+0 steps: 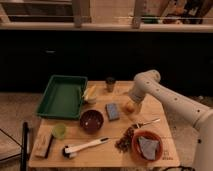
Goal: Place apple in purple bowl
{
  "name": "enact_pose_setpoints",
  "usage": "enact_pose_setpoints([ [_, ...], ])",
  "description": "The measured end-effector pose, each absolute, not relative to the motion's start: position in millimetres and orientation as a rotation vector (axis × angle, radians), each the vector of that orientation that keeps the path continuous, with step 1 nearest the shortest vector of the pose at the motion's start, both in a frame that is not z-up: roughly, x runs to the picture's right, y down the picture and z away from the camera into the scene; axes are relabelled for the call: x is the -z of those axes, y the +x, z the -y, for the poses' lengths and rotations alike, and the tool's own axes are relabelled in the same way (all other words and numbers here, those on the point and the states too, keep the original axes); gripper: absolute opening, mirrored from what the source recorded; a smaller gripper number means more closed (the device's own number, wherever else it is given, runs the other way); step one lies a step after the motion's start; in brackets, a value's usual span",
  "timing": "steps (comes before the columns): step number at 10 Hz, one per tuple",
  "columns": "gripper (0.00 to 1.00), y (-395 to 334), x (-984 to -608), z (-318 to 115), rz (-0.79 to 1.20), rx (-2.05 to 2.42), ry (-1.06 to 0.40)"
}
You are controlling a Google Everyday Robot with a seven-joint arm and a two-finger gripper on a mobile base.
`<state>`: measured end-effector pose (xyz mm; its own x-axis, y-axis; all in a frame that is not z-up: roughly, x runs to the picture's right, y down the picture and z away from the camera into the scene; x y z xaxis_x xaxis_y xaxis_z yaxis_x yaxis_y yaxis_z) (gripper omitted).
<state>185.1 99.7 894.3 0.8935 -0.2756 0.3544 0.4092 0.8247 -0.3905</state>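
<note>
The apple (pixel 129 107) is a small yellow-orange fruit on the wooden table (pixel 165 156), right of centre. My gripper (pixel 131 102) hangs from the white arm that reaches in from the right. It is just to the right of the apple and leaves the fruit in view. The purple bowl (pixel 92 121) stands to the left of and a little nearer than the apple, with a dark inside that looks empty. A blue sponge (pixel 112 111) lies between the bowl and the apple.
A green tray (pixel 62 96) sits at the back left, with a yellow banana-like item (pixel 90 92) beside it and a dark cup (pixel 110 83) behind. An orange-red bowl with grey cloth (pixel 147 146), a light-green cup (pixel 59 131), a white brush (pixel 85 147) and a wooden block (pixel 44 145) line the front.
</note>
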Motion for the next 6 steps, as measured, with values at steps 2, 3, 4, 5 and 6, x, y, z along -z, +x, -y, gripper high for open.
enact_pose_setpoints([
  [2, 0.8, 192.1, -897.3, -99.8, 0.329, 0.354, -0.443],
  [3, 0.8, 191.8, -898.9, -100.0, 0.342, 0.351, -0.44],
  [4, 0.8, 190.6, -900.3, -98.8, 0.35, 0.35, -0.44],
  [5, 0.8, 191.0, -901.7, -99.2, 0.358, 0.35, -0.445],
  [6, 0.8, 190.6, -903.2, -98.4, 0.366, 0.35, -0.447],
])
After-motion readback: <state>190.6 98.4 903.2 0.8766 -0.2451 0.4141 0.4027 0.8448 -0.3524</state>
